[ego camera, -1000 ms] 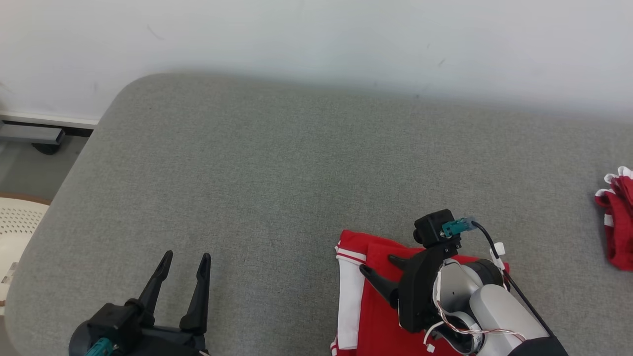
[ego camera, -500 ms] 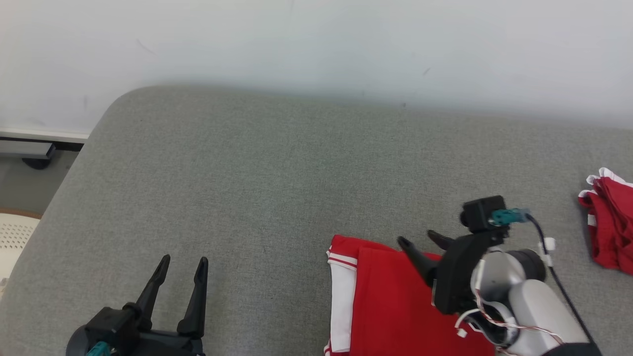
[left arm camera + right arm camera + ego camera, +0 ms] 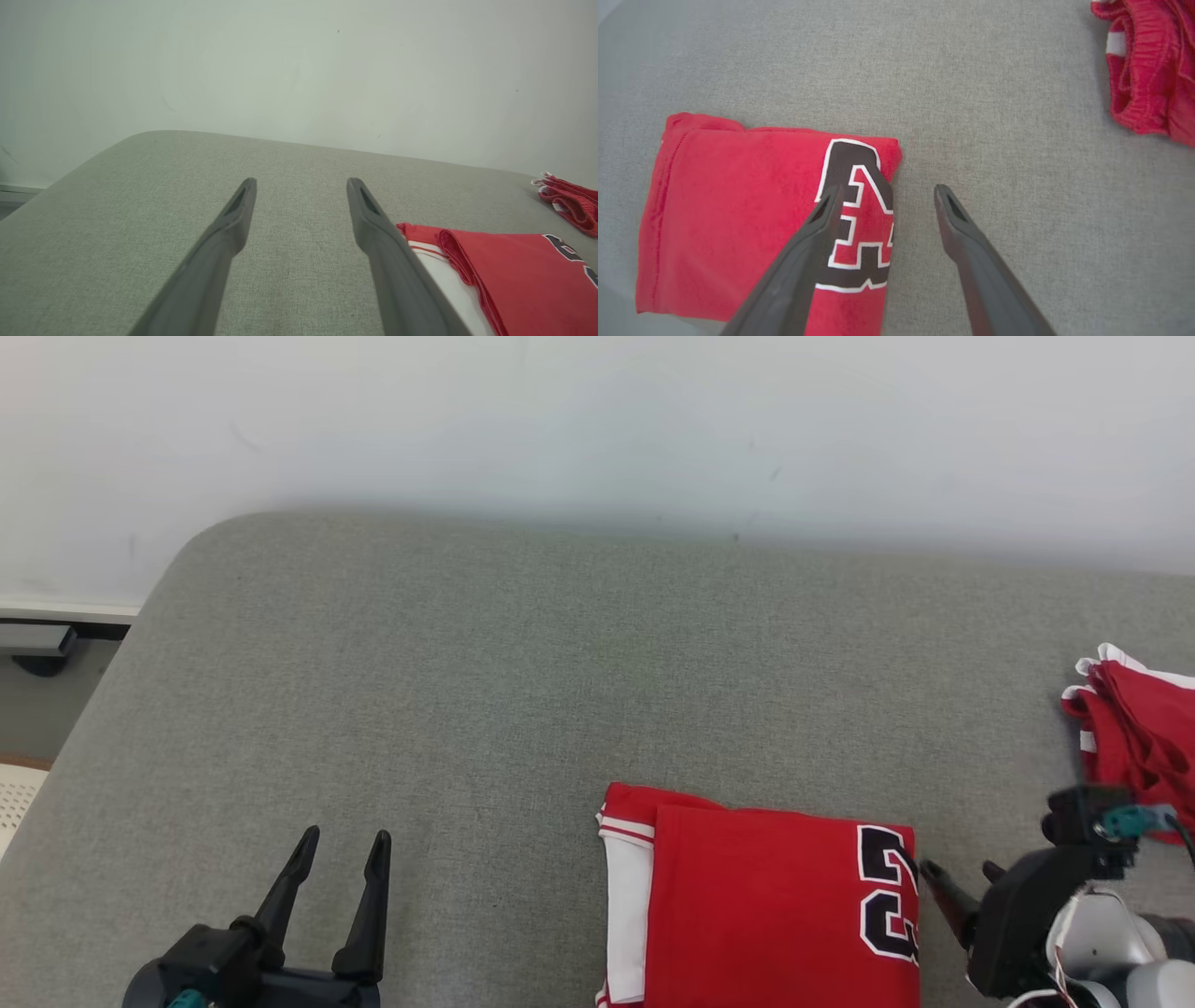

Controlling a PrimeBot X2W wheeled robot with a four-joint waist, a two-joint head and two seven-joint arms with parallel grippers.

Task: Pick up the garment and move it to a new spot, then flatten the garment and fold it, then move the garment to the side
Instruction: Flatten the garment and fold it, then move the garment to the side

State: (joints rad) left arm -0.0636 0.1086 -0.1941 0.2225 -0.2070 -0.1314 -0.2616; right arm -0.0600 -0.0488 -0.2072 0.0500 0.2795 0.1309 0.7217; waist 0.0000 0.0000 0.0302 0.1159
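The folded red garment (image 3: 775, 905) lies flat on the grey cushion (image 3: 513, 691) at the bottom of the head view, a little right of centre, with its lower edge cut off by the frame. It has a white band along its left side and a black number outlined in white at its right edge. Just to its right, in the lower right corner, the right gripper (image 3: 960, 873) points up and left with its two dark fingers spread wide and nothing between them. In the right wrist view the same gripper (image 3: 887, 196) straddles the right edge of the garment (image 3: 738, 219): one finger crosses over the number, the other over bare grey fabric. Whether either tip touches the cloth cannot be told. Further right, at the right edge of the head view and well apart from the folded piece, sits a crumpled red cloth (image 3: 1134, 728) with white trim; it fills the upper right corner of the right wrist view (image 3: 1148, 70). The left gripper (image 3: 345, 840) rests at the lower left, fingers wide apart and empty, over open cushion well clear of the garment. In the left wrist view its fingers (image 3: 243, 219) frame bare grey fabric, with the garment (image 3: 528, 275) at the lower right. A pale wall (image 3: 597, 420) runs behind the cushion.
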